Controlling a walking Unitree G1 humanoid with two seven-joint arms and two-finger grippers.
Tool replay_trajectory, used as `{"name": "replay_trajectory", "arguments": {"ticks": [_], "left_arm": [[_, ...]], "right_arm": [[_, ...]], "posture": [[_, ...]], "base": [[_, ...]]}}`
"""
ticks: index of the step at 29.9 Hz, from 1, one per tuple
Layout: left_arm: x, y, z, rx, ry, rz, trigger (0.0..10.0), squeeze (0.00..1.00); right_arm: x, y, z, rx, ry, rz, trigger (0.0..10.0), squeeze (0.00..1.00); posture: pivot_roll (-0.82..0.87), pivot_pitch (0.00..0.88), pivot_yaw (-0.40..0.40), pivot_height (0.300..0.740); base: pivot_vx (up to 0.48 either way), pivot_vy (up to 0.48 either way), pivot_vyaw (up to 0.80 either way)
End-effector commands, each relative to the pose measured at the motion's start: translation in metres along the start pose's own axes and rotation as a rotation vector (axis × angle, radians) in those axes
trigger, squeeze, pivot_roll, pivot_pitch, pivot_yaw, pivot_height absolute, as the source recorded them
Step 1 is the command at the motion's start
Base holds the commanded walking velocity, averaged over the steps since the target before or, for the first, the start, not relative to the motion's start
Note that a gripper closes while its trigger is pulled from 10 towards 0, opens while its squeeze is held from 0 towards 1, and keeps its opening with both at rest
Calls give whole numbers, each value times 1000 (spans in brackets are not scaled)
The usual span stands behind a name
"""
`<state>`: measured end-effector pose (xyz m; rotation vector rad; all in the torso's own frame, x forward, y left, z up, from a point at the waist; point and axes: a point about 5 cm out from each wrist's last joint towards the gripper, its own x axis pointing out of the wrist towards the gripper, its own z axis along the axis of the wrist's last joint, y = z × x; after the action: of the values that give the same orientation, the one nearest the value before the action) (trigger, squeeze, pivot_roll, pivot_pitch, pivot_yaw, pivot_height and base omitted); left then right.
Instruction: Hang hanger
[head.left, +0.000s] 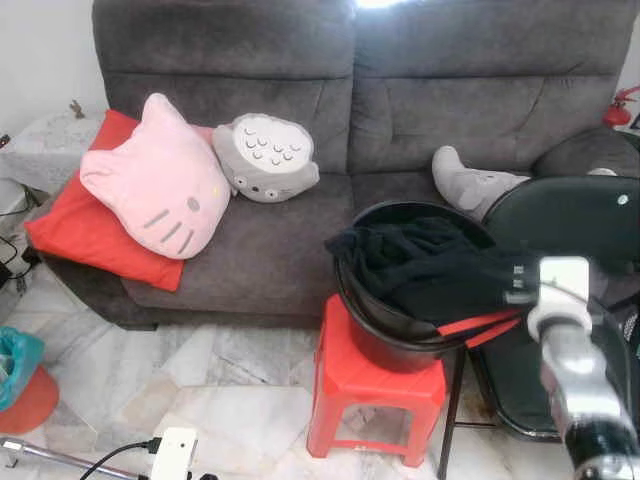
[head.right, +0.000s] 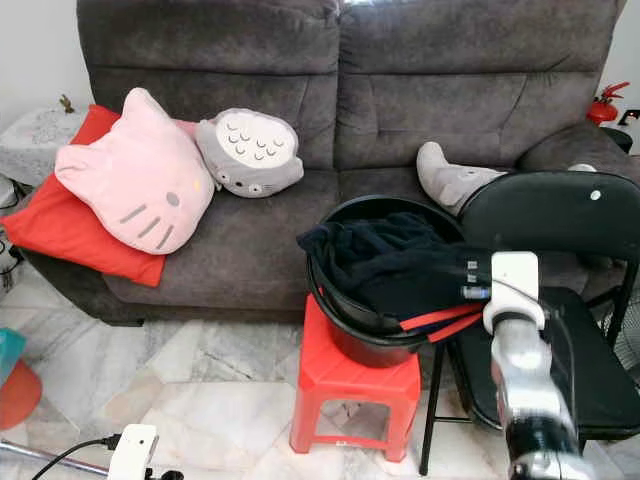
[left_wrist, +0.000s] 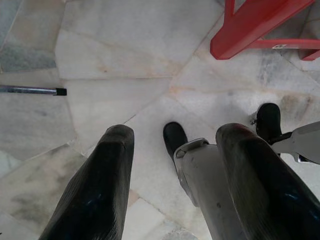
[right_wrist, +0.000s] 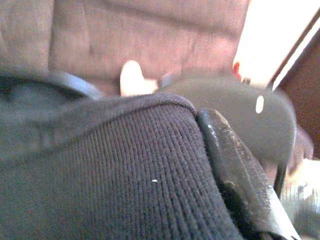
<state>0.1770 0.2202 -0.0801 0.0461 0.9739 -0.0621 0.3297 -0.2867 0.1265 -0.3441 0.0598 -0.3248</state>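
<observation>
The right gripper (head.left: 505, 285) is clamped on the black garment (head.right: 400, 262) (red hanger (head.left: 478, 327) beneath) at the bucket's (head.right: 372, 340) rim, so hanging seems barely begun; the left gripper (left_wrist: 175, 165) hangs open.

Quick count from where I'm standing: three cushions on the sofa (head.left: 300, 250), namely one pink cat-face cushion (head.left: 160, 180), one grey owl-ish cushion (head.left: 265, 155) and one flat red cushion (head.left: 85, 230). One grey plush toy (head.left: 470, 185) near the sofa's backrest. One black bucket (head.left: 390, 335), one red stool (head.left: 375, 395), one black chair (head.left: 575, 215).
</observation>
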Motion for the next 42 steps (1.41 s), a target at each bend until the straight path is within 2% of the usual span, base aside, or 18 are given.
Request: {"name": "replay_trajectory", "arguments": {"ticks": [1,3,4,7,14,20,23,25,26,28,32,36,39,40,42], "left_arm": [[-1,3,-1,28,10,8,10000,0],[-1,3,-1,28,10,10,10000,0],[-1,3,-1,28,11,11,10000,0],[-1,3,-1,31,11,13,10000,0],[-1,3,-2,33,12,14,10000,0],[-1,3,-2,34,12,15,10000,0],[-1,3,-1,33,11,16,10000,0],[-1,4,-1,31,10,19,10000,0],[-1,4,-1,31,10,19,10000,0],[-1,4,0,31,9,19,10000,0],[-1,4,0,30,8,19,10000,0],[0,4,1,24,6,23,10000,0],[0,4,1,22,6,24,10000,0],[0,4,1,22,6,24,10000,0],[0,4,1,22,6,24,10000,0]], "right_arm": [[11,-1,37,-17,-121,2,10000,0],[15,-1,52,-23,-172,2,10000,0],[19,0,71,-36,-233,8,10000,0],[23,4,101,-20,-322,22,10000,0],[23,17,146,-14,-459,88,10000,0],[27,11,169,-34,-511,67,10000,0],[27,7,188,-84,-569,51,10000,0],[27,-1,208,-95,-623,17,10000,0],[27,-1,208,-95,-623,17,10000,0],[27,-9,230,-141,-679,-15,10000,0],[27,-13,245,-146,-720,-29,10000,0],[21,-17,280,-171,-819,-41,10000,0],[11,-18,309,-151,-907,-34,10000,0],[3,-16,324,-129,-965,-8,10000,0],[-1,-15,330,-118,-992,6,10000,0]], "posture": [[-43,0,4,740],[-44,0,4,740],[-45,0,6,740],[-46,0,6,740],[-41,0,5,740],[-41,0,4,740],[-42,0,5,740],[-50,0,10,740],[-50,0,10,740],[-54,0,12,740],[-52,0,12,740],[-57,0,15,740],[-63,0,16,740],[-65,0,17,740],[-65,0,17,740]], "base": [[0,0,0],[0,0,0],[0,0,0],[0,0,0],[0,0,0],[0,0,0],[0,0,0],[0,0,0],[0,0,0],[0,0,0],[0,0,0],[0,0,0],[0,0,0],[0,0,0],[0,0,0]]}}
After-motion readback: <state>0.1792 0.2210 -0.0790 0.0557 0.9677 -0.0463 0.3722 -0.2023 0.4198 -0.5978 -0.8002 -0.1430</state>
